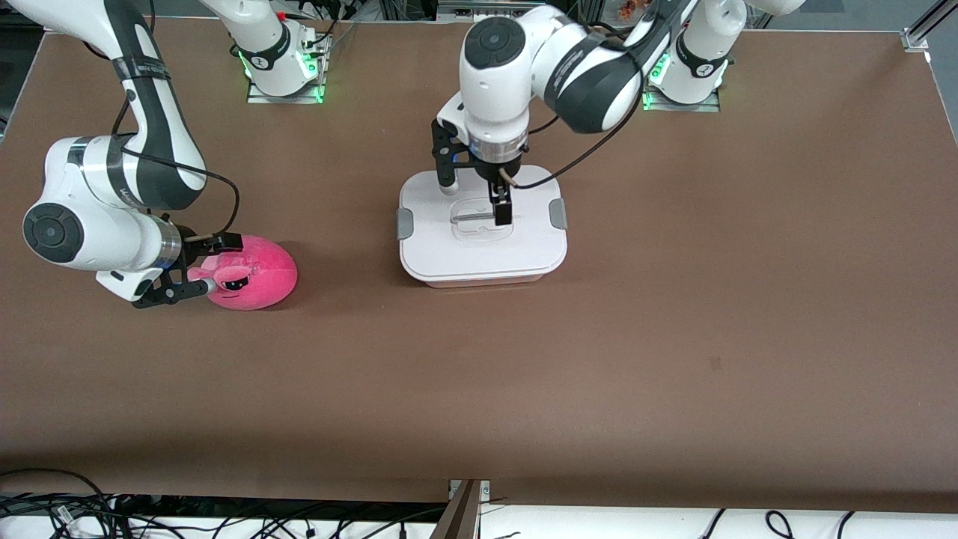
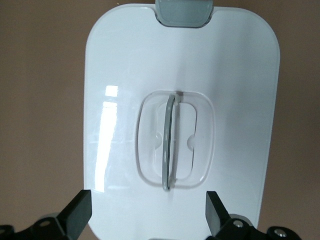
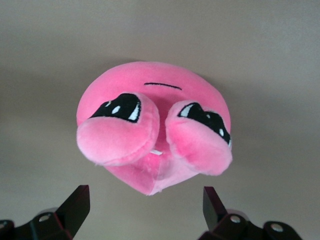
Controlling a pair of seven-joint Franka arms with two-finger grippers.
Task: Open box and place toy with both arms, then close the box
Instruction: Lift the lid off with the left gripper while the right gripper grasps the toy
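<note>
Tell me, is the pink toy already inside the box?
No, the toy lies on the table, and the box has its lid on.

We find no text, label, brand, number or sign that we can read anywhere in these views. The right arm [image 1: 161,127] carries faint lettering along its dark band, but we cannot make out a single letter of it. The two arm bases [image 1: 273,56] each show a small round dark mark on the white shell, too small for us to read. The white lid of the box [image 2: 235,80] is plain, and the toy [image 3: 150,125] bears only its stitched face and a small white tag.
</note>
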